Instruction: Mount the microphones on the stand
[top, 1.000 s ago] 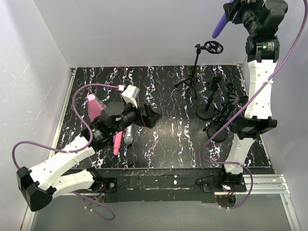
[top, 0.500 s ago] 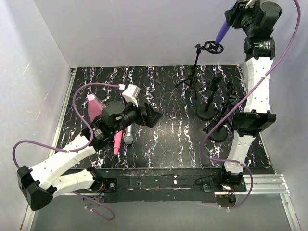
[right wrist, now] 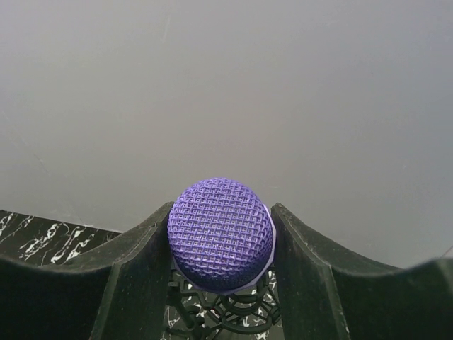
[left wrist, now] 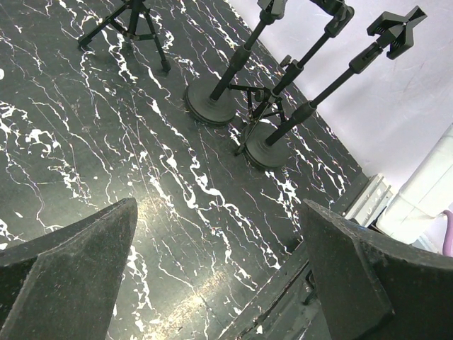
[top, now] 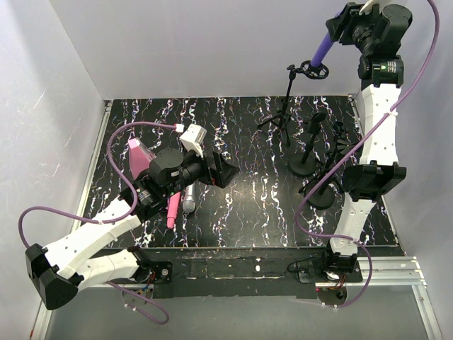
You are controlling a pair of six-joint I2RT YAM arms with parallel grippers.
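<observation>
One of the microphones, the purple microphone (top: 323,48), is up in my right tool (top: 339,27) at the far right of the scene, high above the bench (top: 248,205). That tool is clamped on the mesh head: in the right wrist view both fingers (right wrist: 138,248) press against the sides of the purple ball. The handle slants down and to the left, and its lower tip meets the ring clip (top: 313,69) on top of the tripod stand (top: 286,103). From the overhead camera I cannot tell whether the tip is inside the ring or only at its rim; in the wrist view the ring's black lattice shows just beneath the head. Nearer to me and right of the tripod stand two round-base stands (left wrist: 212,106), with a smaller folding one between them. My left tool (top: 225,172) hovers high over the left middle of the bench, fingers spread wide with only veined black surface between them. Just near of the left wrist, the pink microphone (top: 172,211) and the silver-grey microphone (top: 190,199) lie side by side on the bench, close together. A pink object (top: 139,154) lies farther left, partly hidden by the arm.
</observation>
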